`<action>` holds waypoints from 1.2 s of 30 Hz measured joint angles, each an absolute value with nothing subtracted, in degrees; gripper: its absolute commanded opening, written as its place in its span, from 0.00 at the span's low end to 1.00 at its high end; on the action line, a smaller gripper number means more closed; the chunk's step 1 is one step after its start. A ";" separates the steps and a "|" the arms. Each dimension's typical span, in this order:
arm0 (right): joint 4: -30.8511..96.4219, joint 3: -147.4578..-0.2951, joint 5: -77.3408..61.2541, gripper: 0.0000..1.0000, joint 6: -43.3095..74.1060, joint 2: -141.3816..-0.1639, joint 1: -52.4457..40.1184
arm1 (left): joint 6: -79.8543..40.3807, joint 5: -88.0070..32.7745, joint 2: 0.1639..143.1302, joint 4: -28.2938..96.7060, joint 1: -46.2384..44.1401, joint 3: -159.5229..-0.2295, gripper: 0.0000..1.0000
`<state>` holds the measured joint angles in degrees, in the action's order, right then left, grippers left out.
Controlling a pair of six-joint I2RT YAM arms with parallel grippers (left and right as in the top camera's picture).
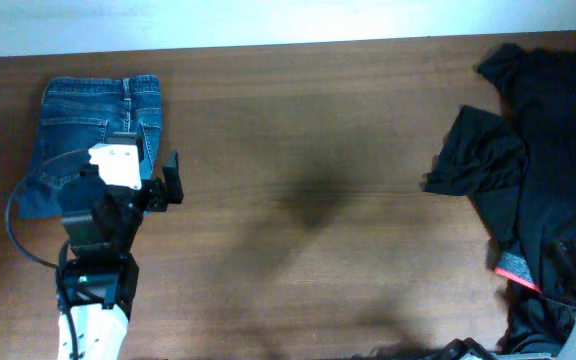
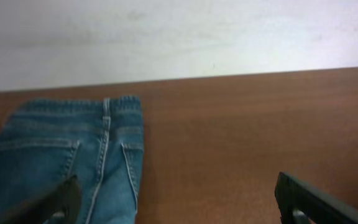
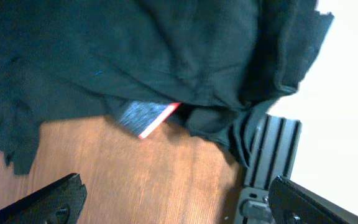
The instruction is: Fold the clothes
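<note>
Over on the left, folded blue jeans (image 1: 88, 135) sit by the empty left gripper (image 2: 188, 202), jaws spread wide. Right gripper (image 3: 182, 202) gapes empty above the black clothes (image 3: 135, 56).

Soft, even light; faint shadow mid-frame on the table (image 1: 308, 205); black clothes (image 1: 558, 120) lose detail at right; wrist views blurred.

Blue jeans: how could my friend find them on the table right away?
On the wooden table, go to the far left corner. The folded blue jeans lie there, by the left arm. They are the only blue denim; the other clothes are black, heaped at the right.
</note>
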<state>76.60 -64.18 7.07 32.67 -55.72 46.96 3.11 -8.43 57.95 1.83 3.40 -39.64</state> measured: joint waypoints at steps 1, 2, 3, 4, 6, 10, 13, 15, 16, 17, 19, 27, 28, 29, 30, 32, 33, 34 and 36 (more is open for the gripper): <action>76.69 -64.14 6.39 0.99 32.49 -56.36 49.30 | 2.87 -8.43 58.59 1.80 3.40 -39.64 0.99; 76.69 -63.92 5.78 0.99 32.27 -57.01 51.90 | 2.66 -8.43 59.02 1.83 3.40 -39.64 0.99; 76.66 -63.68 5.37 0.99 32.21 -57.49 53.80 | 2.42 -8.43 59.48 1.80 3.40 -39.64 0.99; 76.69 -63.26 4.93 0.99 32.05 -58.33 56.58 | 2.26 -8.43 59.86 1.63 3.40 -39.64 0.99; 76.55 -62.54 4.47 0.99 31.81 -59.77 60.64 | 2.07 -8.43 60.55 1.13 3.40 -39.64 0.99; 75.00 -59.64 3.81 0.99 31.48 -62.65 66.46 | 1.87 -8.43 61.21 0.56 3.40 -39.66 0.99; 71.29 -56.53 3.51 0.99 31.46 -64.60 69.19 | 1.87 -8.43 61.32 0.45 3.40 -39.66 0.99; 67.53 -53.95 3.44 0.99 31.44 -65.84 70.70 | 1.87 -8.43 61.32 0.34 3.40 -39.66 0.99; 66.17 -53.08 3.42 0.99 31.42 -66.24 71.05 | 1.87 -8.43 61.32 0.34 3.40 -39.66 0.99; 64.47 -51.90 3.44 0.99 31.40 -66.78 71.31 | 1.87 -8.43 61.32 0.34 3.40 -39.66 0.99; 61.87 -50.33 3.42 1.00 31.22 -67.61 71.40 | 1.83 -8.43 61.32 0.34 3.40 -39.66 0.99; 56.12 -48.51 3.33 0.04 30.24 -71.26 71.40 | 1.45 -8.43 61.32 0.34 3.40 -39.66 0.99; 56.18 -48.51 3.31 0.04 30.20 -71.35 71.40 | 1.43 -8.43 61.32 0.34 3.40 -39.66 0.99; 56.31 -48.51 3.11 0.04 30.17 -71.37 71.40 | 1.43 -8.43 61.32 0.34 3.40 -39.66 0.99; 56.34 -48.51 2.61 0.04 30.11 -71.37 71.40 | 1.43 -8.43 61.32 0.34 3.40 -39.66 0.99; 56.10 -48.51 0.56 0.04 28.58 -71.37 71.40 | 1.43 -8.43 61.32 0.34 3.40 -39.66 0.99; 55.88 -48.51 -0.82 0.04 27.70 -71.37 71.35 | 1.43 -8.43 61.32 0.34 3.40 -39.66 0.99; 55.70 -48.51 -2.26 0.04 26.74 -71.37 71.24 | 1.43 -8.43 61.32 0.34 3.40 -39.66 0.99; 55.90 -48.95 -6.02 0.04 23.90 -71.37 70.19 | 1.43 -8.43 61.32 0.34 3.40 -39.66 0.99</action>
<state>55.90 -48.95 -6.02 23.90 -71.37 70.19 1.43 -8.43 61.32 0.34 3.40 -39.66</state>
